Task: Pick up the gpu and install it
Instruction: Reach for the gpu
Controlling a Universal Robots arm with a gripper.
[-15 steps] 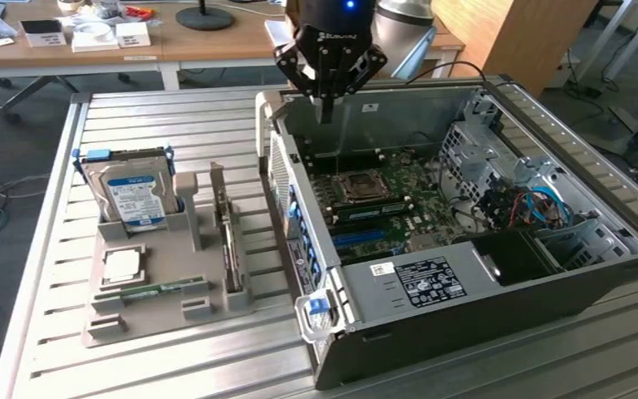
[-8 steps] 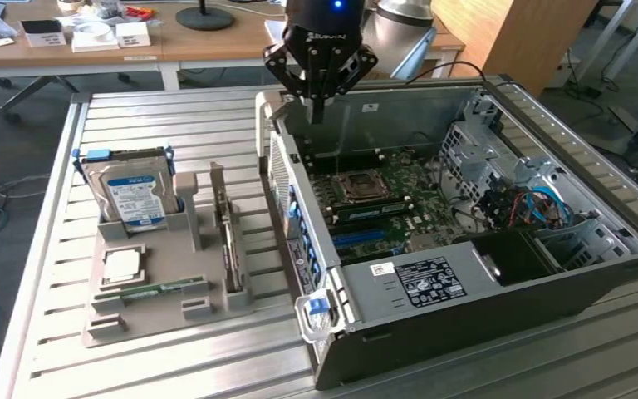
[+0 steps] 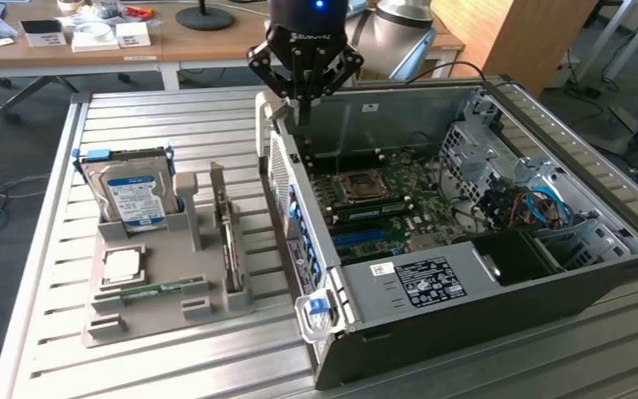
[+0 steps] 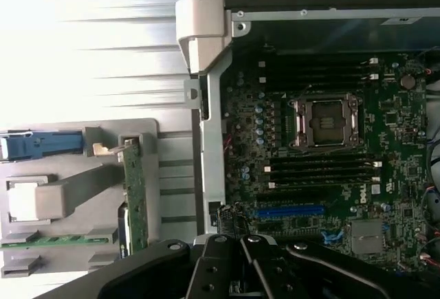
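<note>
— How is the gripper (image 3: 301, 106) sitting?

— Its black fingers are pressing together and clasping nothing. It is hanging over the rear edge of the open case (image 3: 497, 324); whether it is brushing the metal there is hard to tell. In the wrist view the gripper (image 4: 242, 261) is being cut off by the frame's edge.

— And the gpu?

— The gpu (image 3: 228, 237) is standing on its long edge in a slot of the grey holder (image 3: 147, 328), well apart from the gripper, on the exterior view's left of the case. It is being seen almost edge-on, so its faces are hard to read. In the wrist view the gpu (image 4: 135, 199) is showing as a thin green strip, with its lower edge sinking out of sight in the slot.

— What is lying around it?

— The holder is looking like matte moulded plastic with blocky uprights. A silver drive (image 3: 130, 195) with a blue-white label is leaning in it, while a square chip (image 3: 123, 266) is lying flat and a narrow green stick (image 3: 147, 293) is standing on its long edge. Inside the case a green board (image 3: 380, 208) is lying bare, its square metal socket (image 3: 361, 187) gleaming. Everything is resting on a ribbed metal table (image 3: 153, 125), which glare is washing out in the wrist view.
</note>
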